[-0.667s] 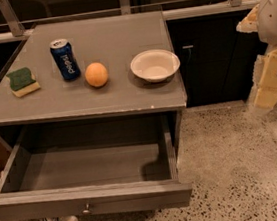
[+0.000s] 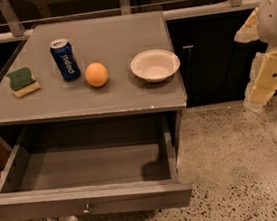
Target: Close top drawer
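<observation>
Little has changed: the top drawer point(image 2: 129, 198) still hangs fully open at the lower left of the frame, while the gripper point(image 2: 261, 90), its hold impossible to tell, stays at the right edge, well apart from the knob point(image 2: 86, 208), so closing has not begun.

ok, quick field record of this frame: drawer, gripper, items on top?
drawer: top drawer pulled well out, not yet closed
knob: small round knob, mid-front, untouched
gripper: gripper at far right, well apart from the drawer
items, left to right: sponge, blue can upright, orange, white bowl
</observation>
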Available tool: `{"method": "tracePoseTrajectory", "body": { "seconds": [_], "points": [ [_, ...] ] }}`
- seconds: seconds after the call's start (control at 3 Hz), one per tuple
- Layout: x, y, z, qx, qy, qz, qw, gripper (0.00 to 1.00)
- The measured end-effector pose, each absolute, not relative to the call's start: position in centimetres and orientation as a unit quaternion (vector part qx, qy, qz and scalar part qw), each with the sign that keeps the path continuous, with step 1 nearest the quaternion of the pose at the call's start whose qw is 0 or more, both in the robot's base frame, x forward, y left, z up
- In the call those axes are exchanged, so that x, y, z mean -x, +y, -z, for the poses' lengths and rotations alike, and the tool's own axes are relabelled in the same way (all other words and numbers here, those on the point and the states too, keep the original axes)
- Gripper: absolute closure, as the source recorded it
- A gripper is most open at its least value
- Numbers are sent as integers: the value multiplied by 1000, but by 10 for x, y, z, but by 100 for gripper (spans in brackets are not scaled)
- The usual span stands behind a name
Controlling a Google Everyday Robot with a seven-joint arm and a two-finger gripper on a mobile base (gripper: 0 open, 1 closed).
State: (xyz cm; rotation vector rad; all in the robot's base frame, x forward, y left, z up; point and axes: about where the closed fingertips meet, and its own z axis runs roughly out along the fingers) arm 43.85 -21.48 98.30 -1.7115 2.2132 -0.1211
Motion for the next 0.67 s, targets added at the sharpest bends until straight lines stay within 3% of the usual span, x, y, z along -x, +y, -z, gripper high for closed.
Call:
{"method": "tracePoseTrajectory", "body": {
  "seconds": [0.67],
  "points": [
    [-438,-215,-983,602,779,43,170,65]
  ]
}}
